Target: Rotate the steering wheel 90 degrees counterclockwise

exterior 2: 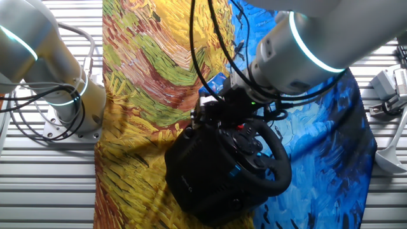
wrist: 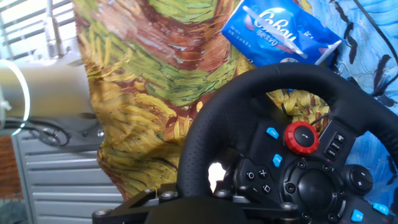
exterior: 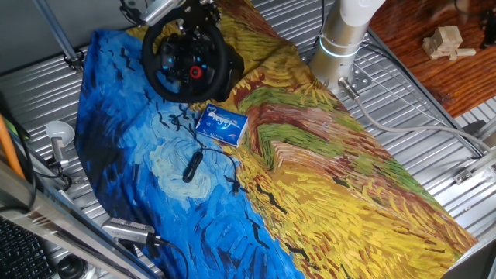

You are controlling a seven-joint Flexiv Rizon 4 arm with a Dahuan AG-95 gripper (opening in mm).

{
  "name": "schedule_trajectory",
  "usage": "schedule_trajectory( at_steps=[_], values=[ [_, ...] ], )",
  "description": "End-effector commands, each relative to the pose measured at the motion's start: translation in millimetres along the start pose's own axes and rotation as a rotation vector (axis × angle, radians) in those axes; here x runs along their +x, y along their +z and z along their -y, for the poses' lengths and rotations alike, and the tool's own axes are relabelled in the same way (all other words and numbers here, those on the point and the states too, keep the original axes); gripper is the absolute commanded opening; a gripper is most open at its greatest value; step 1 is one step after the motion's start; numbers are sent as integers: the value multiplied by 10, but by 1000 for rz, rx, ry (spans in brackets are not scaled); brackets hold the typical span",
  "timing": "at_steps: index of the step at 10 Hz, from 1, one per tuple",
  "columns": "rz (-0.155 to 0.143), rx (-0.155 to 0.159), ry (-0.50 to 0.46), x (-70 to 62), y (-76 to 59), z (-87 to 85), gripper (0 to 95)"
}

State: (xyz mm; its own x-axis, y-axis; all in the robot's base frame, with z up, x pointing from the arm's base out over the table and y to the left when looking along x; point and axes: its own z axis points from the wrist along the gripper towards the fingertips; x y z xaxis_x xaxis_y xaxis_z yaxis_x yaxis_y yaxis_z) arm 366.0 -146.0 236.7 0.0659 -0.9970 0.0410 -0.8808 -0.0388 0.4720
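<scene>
Blue packet (exterior: 221, 125) and black cable (exterior: 203, 164) on painted cloth (exterior: 325, 163)

The tabletop (exterior: 434, 155) is ribbed grey metal, draped with a painted cloth (exterior: 325, 178) in blue and yellow swirls. On the cloth, the steering wheel (exterior: 184, 58) sits on its black base toward one end. Just beside it lies a small blue packet (exterior: 221, 124), then a thin black cable (exterior: 203, 161) with plug, toward the cloth's middle.
</scene>
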Motion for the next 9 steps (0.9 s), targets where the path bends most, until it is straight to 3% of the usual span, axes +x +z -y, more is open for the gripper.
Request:
schedule_trajectory(
  at_steps=[1, 9],
  values=[
    [-2, -3, -37, 53, -16, -24, 0],
    [-4, 6, -154, 183, -42, -57, 0]
  ],
)
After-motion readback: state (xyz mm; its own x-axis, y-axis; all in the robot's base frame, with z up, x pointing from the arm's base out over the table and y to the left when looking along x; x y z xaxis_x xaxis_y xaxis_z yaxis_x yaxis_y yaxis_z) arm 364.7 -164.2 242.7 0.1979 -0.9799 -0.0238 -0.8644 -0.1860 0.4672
